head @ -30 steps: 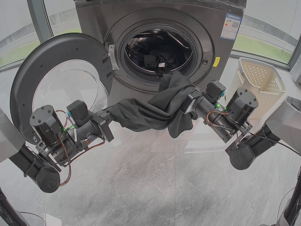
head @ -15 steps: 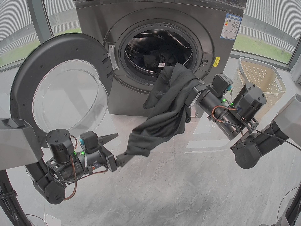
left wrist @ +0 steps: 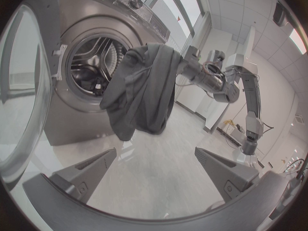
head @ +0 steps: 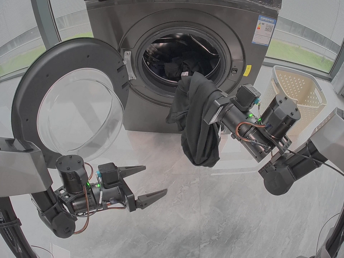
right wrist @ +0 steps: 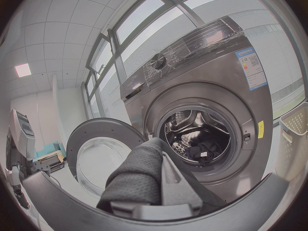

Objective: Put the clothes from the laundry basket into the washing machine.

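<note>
Dark grey cloth garment (head: 196,126) hangs clamped in the right end effector (head: 211,106) just before the open port of the grey steel washing machine (head: 107,22); the left end effector (head: 156,179) sits low, fingers (head: 150,197) apart, empty. Unloading step: next likely means gripping the dangling tail with the left end effector

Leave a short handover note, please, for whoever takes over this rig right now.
Left gripper: open, empty, low over the floor near the open door.
Right gripper: shut on the dark garment, which hangs before the open washing machine, no longer inside.
Not done: dark clothes still lie in the drum.
Left: put this garment in the laundry basket right of the machine, whose bottom is hidden.
</note>
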### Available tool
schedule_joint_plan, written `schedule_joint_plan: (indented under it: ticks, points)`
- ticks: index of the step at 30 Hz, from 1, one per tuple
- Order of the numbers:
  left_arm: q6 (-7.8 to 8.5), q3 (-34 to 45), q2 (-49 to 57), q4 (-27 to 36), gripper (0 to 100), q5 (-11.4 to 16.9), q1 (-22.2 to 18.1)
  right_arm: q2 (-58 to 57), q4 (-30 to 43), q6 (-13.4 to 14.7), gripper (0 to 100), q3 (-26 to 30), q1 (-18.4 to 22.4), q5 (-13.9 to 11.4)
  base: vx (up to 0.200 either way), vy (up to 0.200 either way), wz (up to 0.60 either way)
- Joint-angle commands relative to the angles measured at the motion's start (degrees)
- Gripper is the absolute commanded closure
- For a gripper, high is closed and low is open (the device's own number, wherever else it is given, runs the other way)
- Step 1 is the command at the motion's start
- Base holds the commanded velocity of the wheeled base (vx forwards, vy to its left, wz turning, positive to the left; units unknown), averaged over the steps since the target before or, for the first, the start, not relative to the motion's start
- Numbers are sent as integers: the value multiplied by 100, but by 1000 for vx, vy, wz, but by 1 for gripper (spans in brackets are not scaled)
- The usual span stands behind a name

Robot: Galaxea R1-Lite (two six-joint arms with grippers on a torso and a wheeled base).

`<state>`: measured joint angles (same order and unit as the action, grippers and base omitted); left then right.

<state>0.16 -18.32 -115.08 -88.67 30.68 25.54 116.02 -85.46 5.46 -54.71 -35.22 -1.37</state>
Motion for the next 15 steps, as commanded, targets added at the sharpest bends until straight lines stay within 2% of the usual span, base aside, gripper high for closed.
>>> schedule_joint_plan:
  ticks: [1, 2, 3, 6, 11, 15]
  points:
    - [-271, -1068, -182, 8, 0, -212, 197, 123, -6, -10, 100, 127, -178, 5, 0, 0, 0]
    - [-271, -1068, -182, 8, 0, -212, 197, 123, -6, -10, 100, 127, -178, 5, 0, 0, 0]
    - [-438, -1552, -322, 17, 0, -405, 329, 184, -15, -10, 100, 136, -249, 22, 0, 0, 0]
    - [-587, -2105, -595, 17, 0, -616, 408, 307, -15, -10, 100, 110, -293, 31, 0, 0, 0]
    - [-605, -2615, -858, 61, 0, -651, 505, 413, -24, -10, 100, 119, -380, 40, 0, 0, 0]
    - [-596, -2756, -964, 184, 0, -836, 601, 386, -24, -10, 100, 127, -468, 40, 0, 0, 0]
